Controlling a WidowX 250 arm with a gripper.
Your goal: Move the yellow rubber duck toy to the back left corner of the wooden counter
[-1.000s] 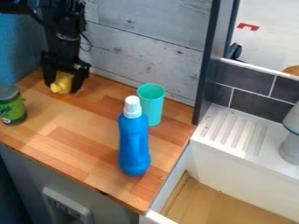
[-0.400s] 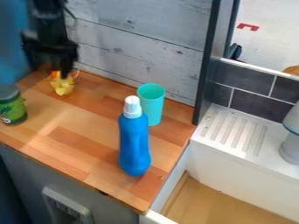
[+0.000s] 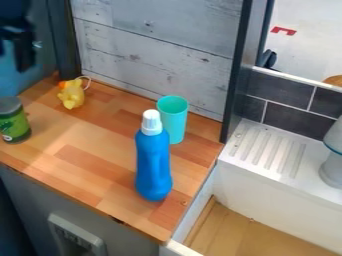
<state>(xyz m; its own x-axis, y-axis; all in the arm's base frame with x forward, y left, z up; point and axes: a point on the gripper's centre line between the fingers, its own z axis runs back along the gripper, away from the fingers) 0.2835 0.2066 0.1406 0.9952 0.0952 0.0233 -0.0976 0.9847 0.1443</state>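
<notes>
Could not tell the state of the jaws, whether apart or together. Saw the black gripper (image 3: 20, 56) in the upper left, close to the view's left edge and against a blue surface (image 3: 45, 67). Found the yellow toy (image 3: 71, 96) below and to the right, apart from the gripper, resting on the back left part of the wooden desk (image 3: 87, 132), with a bit of orange and a thin pale loop at its upper end. Noted a dark post (image 3: 65, 40) rising just behind the toy. Made out a green jar (image 3: 15, 125) with a dark lid, upright at the desk's left side, nearer the camera than the toy. Saw gray boards (image 3: 147, 55) along the back, and, well to the right of the toy, a turquoise cup (image 3: 174, 117), upright. Spotted a blue bottle (image 3: 153, 165) with a white cap in front of the cup, partly overlapping it in the view. Noticed, farther right, a black upright (image 3: 238, 65), dark tiles (image 3: 294, 120) and a white ribbed ledge (image 3: 267, 150) with a pale object (image 3: 332, 167) at the view's edge.
</notes>
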